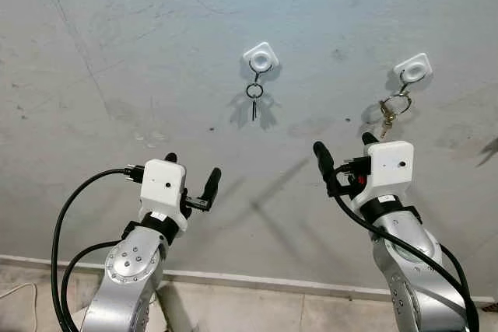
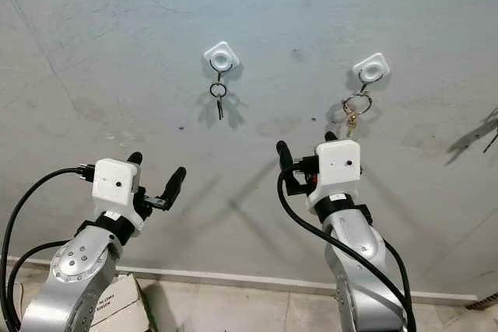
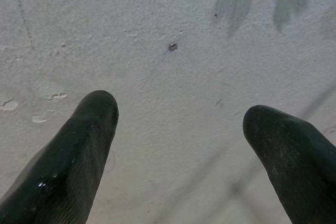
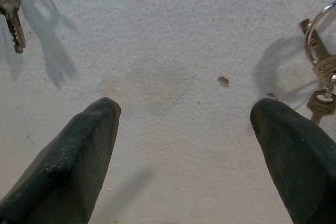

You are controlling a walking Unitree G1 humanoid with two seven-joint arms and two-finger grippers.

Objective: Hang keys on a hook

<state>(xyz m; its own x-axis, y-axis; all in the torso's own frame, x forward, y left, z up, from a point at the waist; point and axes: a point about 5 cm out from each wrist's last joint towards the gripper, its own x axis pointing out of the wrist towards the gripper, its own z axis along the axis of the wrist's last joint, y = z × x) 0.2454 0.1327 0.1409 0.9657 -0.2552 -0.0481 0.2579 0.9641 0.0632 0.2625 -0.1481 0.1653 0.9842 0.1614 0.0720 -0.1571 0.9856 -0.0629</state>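
Two white hooks are fixed on the grey wall. From the left hook (image 1: pixel 261 58) hang two keys on a ring (image 1: pixel 254 99). From the right hook (image 1: pixel 413 68) hangs a bunch of keys on a ring (image 1: pixel 391 109), also seen as the bunch of keys (image 4: pixel 321 80) in the right wrist view. My left gripper (image 1: pixel 191 178) is open and empty, held up below and left of the left hook. My right gripper (image 1: pixel 345 155) is open and empty, just below and left of the key bunch.
The bare concrete wall (image 1: pixel 117 52) is close in front of both arms. A white skirting strip (image 1: pixel 257 279) runs along its foot above the tiled floor. A cardboard box (image 2: pixel 117 305) sits on the floor by my left arm.
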